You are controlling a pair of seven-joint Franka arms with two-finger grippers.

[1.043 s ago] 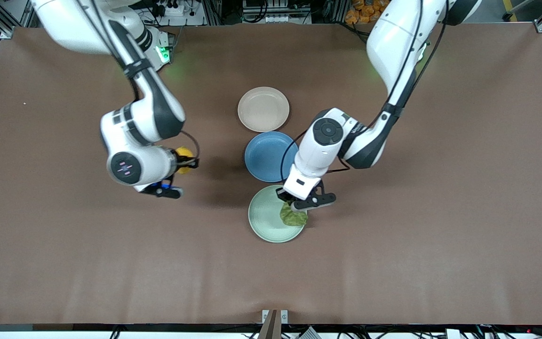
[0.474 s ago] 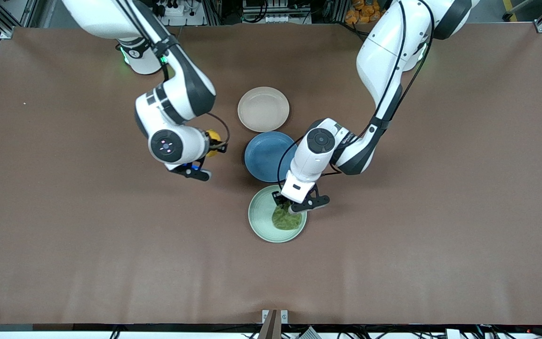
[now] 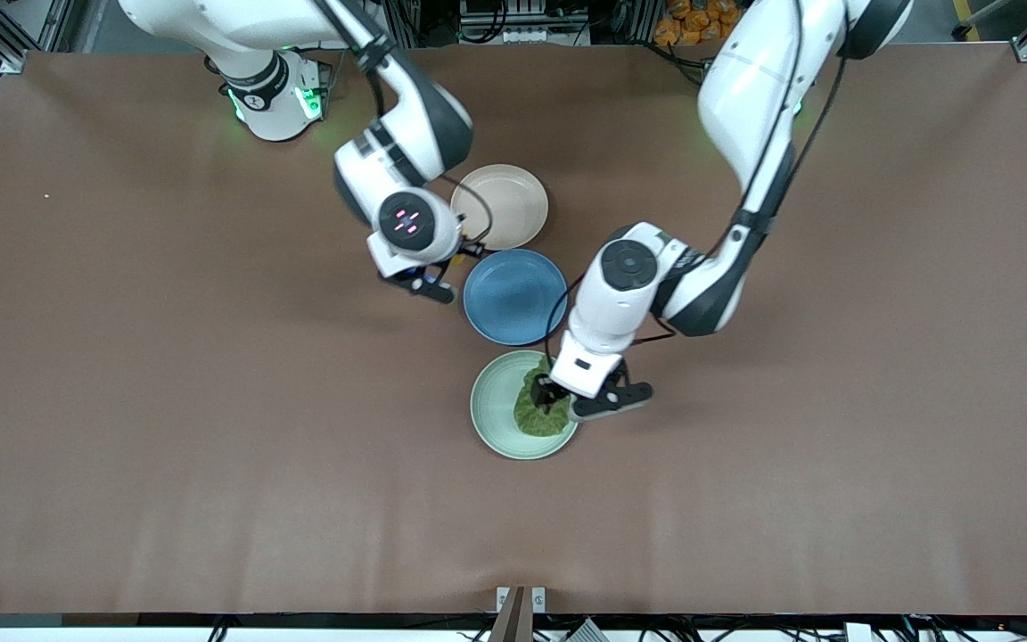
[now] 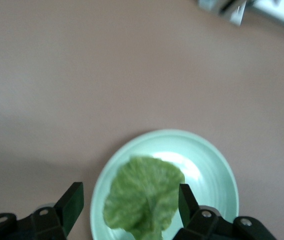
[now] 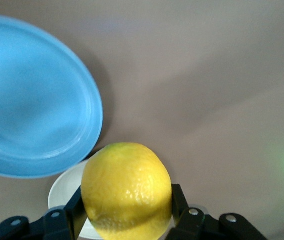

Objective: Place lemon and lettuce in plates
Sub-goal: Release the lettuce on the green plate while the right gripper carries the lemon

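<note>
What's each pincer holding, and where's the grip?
Right pincer: lemon, clamped across its sides. Left pincer: nothing, open over the lettuce in the mint plate.

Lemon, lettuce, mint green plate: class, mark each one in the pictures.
lemon (image 5: 127,187), right wrist view, middle of its skin.
lettuce (image 4: 144,197), left wrist view, centre of the leaf.
mint green plate (image 3: 491,410), front view, bare inner surface.

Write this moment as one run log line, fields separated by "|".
left gripper: open over mint green plate | lettuce: in that plate | right gripper: shut on lemon, by beige-pink plate

Brown table (image 3: 121,401), cluttered shelving above.
</note>
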